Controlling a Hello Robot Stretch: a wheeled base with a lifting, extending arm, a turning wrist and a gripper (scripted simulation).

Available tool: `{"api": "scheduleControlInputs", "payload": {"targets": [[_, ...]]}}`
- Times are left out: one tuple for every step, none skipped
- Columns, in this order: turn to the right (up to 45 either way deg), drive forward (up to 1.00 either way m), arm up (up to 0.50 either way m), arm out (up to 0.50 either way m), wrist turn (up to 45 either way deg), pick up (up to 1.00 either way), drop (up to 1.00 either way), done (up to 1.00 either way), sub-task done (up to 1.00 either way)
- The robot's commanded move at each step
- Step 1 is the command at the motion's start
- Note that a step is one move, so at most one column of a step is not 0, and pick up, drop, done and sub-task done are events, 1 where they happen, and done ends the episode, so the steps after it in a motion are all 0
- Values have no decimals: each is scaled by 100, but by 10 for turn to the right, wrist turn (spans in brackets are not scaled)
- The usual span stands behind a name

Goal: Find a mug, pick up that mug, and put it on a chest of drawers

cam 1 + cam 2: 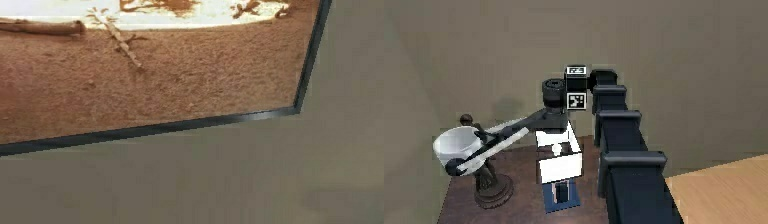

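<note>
Plainly, the white mug [450, 145] was at the far end of the gripper [469, 148], by the far corner of a dark wooden top [519, 205] on the arm side view's left. It looked like glazed ceramic. I judged it stiff, smooth and rather slippery, of modest weight, and likely to chip or crack if it dropped onto the wood. Its mouth was wide and faced upward. No handle could be made out, so the wall just under the rim seemed the surest place to take it, one finger inside and one outside.

The two thin fingers [504, 130] ran out from the gripper's dark body toward the mug and met its side. They were gripping it. The pincer was clamped on the mug. The mug's base hung clear of the wooden top, so I could say that it was held.

A dark statue [488, 178] stood just beside the mug along the same edge. Any lowering or swinging there would need care.
</note>
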Motion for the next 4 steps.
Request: {"api": "scheduleControlInputs", "payload": {"targets": [[0, 0, 0, 0, 450, 0, 0, 0, 0], [0, 0, 0, 0, 240, 0, 0, 0, 0], [0, 0, -10, 0, 0, 0, 0, 0, 0], [0, 0, -32, 0, 0, 0, 0, 0, 0]]}}
